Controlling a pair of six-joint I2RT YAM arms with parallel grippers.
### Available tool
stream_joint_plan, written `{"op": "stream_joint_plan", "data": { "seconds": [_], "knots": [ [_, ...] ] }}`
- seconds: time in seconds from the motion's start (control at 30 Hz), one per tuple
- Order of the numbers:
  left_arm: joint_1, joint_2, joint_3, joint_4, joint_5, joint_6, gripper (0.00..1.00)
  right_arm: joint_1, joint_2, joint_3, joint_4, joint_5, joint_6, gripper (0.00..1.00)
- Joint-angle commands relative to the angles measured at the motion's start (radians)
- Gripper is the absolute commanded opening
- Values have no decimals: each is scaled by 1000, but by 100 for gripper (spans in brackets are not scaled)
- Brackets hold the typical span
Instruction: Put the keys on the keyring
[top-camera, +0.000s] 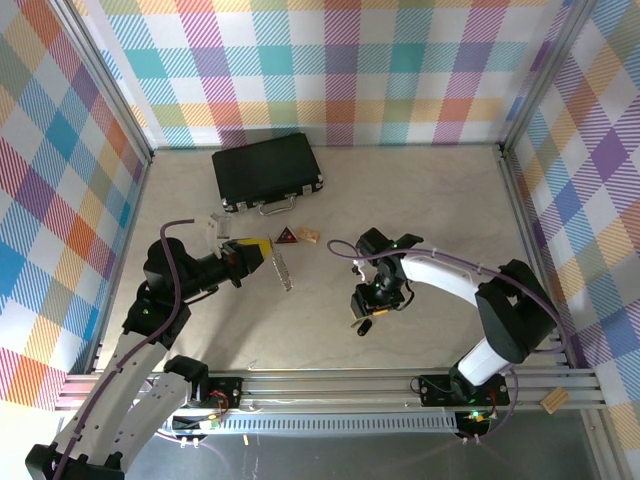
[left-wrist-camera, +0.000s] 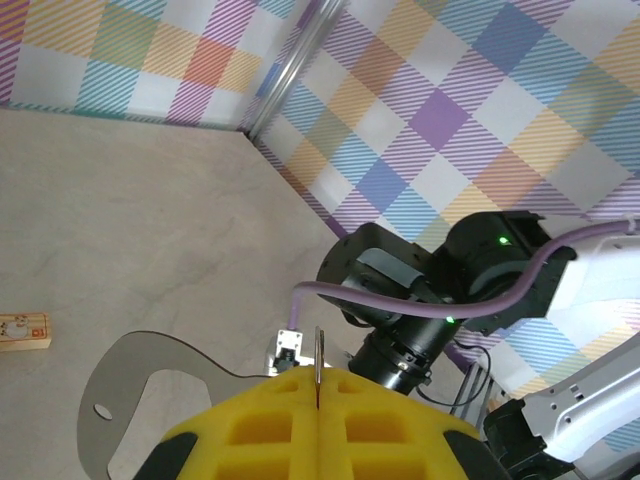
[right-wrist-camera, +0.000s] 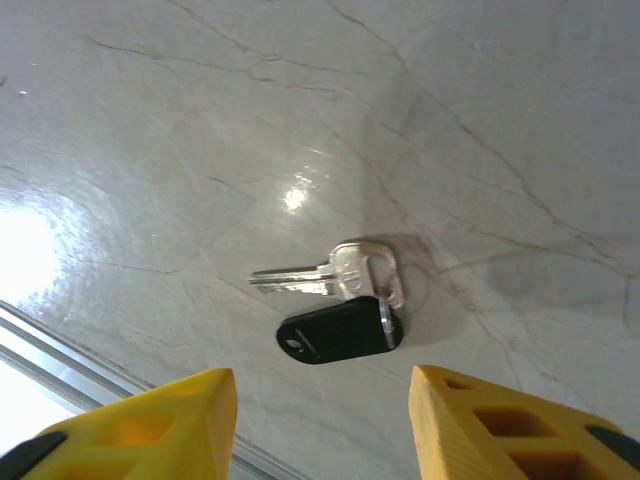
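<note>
The small silver keys with their black plastic tag (right-wrist-camera: 340, 330) lie flat on the pale marble-pattern table (right-wrist-camera: 150, 120), just under the right gripper (right-wrist-camera: 320, 400), whose yellow jaws stand wide apart and hold nothing. The keys look light, stiff and slippery; you should pinch the thicker black tag. At nine o'clock from them in the top view, the left gripper (top-camera: 257, 247) is closed on the thin silver keyring (top-camera: 283, 270).
</note>
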Motion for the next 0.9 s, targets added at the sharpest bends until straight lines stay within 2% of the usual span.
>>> {"op": "stream_joint_plan", "data": {
  "seconds": [0.0,0.23,0.63,0.87],
  "knots": [
    [7,-14,-9,71,25,-21,0,-8,43,42,-48,-29,-62,47],
    [7,-18,-21,95,21,-35,0,-8,109,69,-47,-33,-88,40],
    [8,-29,-18,82,2,-32,0,-8,126,51,-20,-13,-98,23],
    [9,-35,-25,90,-3,-32,0,-8,127,54,-33,17,-109,20]
  ]
}}
